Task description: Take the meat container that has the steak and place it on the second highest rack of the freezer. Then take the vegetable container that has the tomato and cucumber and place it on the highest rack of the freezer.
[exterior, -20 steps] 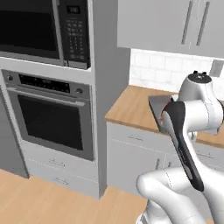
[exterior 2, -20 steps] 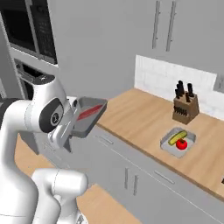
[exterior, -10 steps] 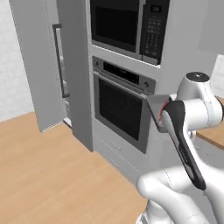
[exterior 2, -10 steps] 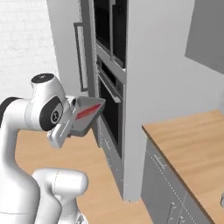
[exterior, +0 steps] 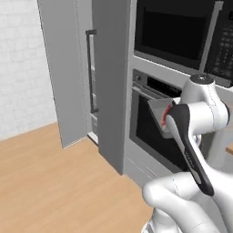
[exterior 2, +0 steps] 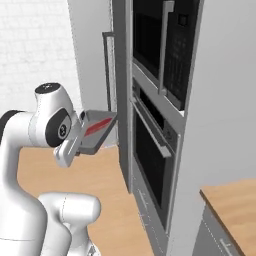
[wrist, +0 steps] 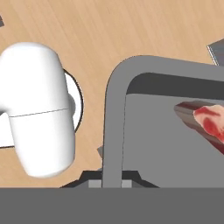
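Simulated kitchen with pale wood floor [exterior: 54,168], white brick wall [exterior: 22,68] and grey cabinetry. Gripper [wrist: 111,181] closed tight on the rim of the meat container [exterior 2: 95,132], held in the air in front of the wall ovens [exterior 2: 150,150], well clear of the floor. Container: shallow, dark grey, rectangular, rounded corners, smooth matte walls; about level, open side facing up. Steak [exterior 2: 97,127]: thin red strip, marbled pink in the hand view, lying inside the container diagonally, pointing toward the ovens. Freezer [exterior: 73,77]: tall, narrow, flat grey, door ajar, long black vertical bar handle [exterior: 91,70], just left of the ovens.
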